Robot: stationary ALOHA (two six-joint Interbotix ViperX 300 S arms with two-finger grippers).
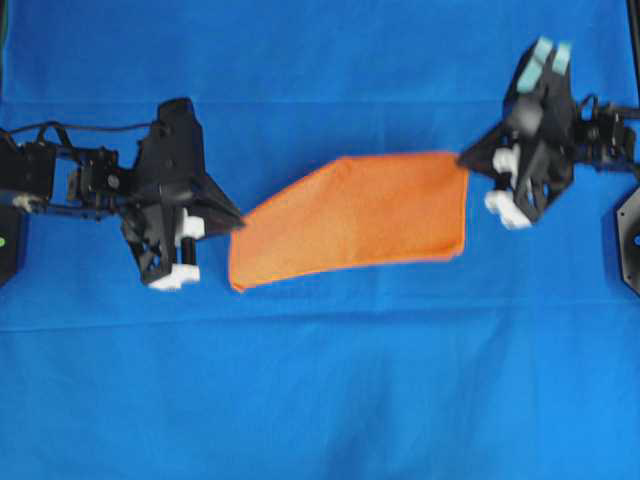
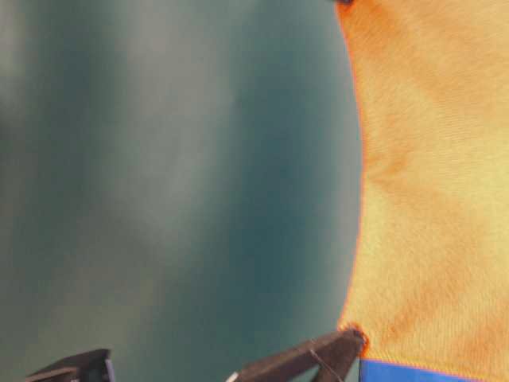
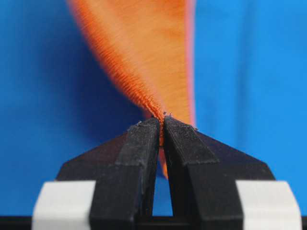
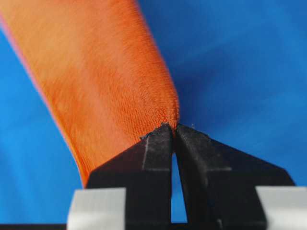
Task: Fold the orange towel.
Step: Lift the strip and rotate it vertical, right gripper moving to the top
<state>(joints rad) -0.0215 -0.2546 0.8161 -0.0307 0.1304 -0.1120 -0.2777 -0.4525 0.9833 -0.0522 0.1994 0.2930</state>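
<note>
Bright-orange square microfibre towel (image 1: 355,220) at frame centre, over blue cloth (image 1: 320,400).
My left gripper (image 3: 161,123) and right gripper (image 4: 173,128) each pinch one corner.

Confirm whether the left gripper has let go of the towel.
No, in the left wrist view the left gripper is shut on a corner of the orange towel.

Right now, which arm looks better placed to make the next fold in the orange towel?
Neither clearly. The left fingers and the right fingers each pinch one corner of the orange towel, stretched between them over the blue table. The fold probably needs both moving together.
</note>
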